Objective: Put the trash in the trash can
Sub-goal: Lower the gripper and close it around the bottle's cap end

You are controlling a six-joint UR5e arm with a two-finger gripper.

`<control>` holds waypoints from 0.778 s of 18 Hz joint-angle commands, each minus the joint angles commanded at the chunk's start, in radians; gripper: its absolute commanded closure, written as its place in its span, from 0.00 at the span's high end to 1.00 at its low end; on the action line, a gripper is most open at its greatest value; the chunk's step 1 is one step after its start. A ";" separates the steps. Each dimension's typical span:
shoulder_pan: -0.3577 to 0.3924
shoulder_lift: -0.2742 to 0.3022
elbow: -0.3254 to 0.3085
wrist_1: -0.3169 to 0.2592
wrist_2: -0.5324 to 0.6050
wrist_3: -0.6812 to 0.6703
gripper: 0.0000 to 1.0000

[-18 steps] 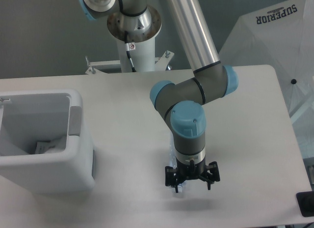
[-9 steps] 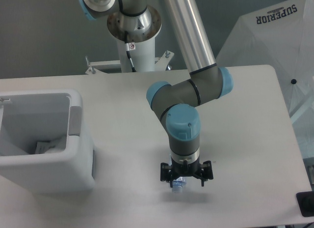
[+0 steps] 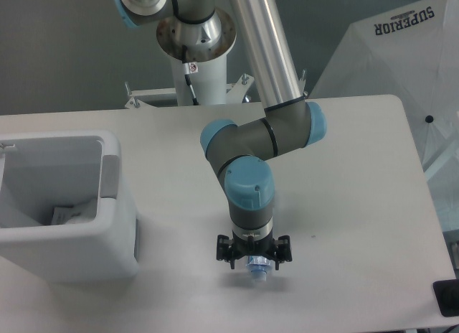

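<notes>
A white trash can (image 3: 68, 229) is seen at the left of the worktop (image 3: 358, 204), its grey panel on the side facing the arm. Inside the trash can, a small clear bag (image 3: 68, 214) with white labels is lying near the bottom. To the right of the trash can, well apart from it, the gripper (image 3: 255, 260) is pointed downward and is open around a slim clear bottle (image 3: 257, 269), whose bluish cap is shown below the fingers. A shadow is cast on the worktop beneath the bottle. Beyond the worktop's right edge, a white umbrella (image 3: 401, 53) printed SUPERIOR is visible.
</notes>
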 joint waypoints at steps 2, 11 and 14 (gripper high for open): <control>0.000 -0.003 -0.003 0.002 0.006 0.009 1.00; 0.000 -0.026 -0.008 0.012 0.066 0.023 1.00; 0.002 -0.040 -0.002 0.015 0.067 0.023 1.00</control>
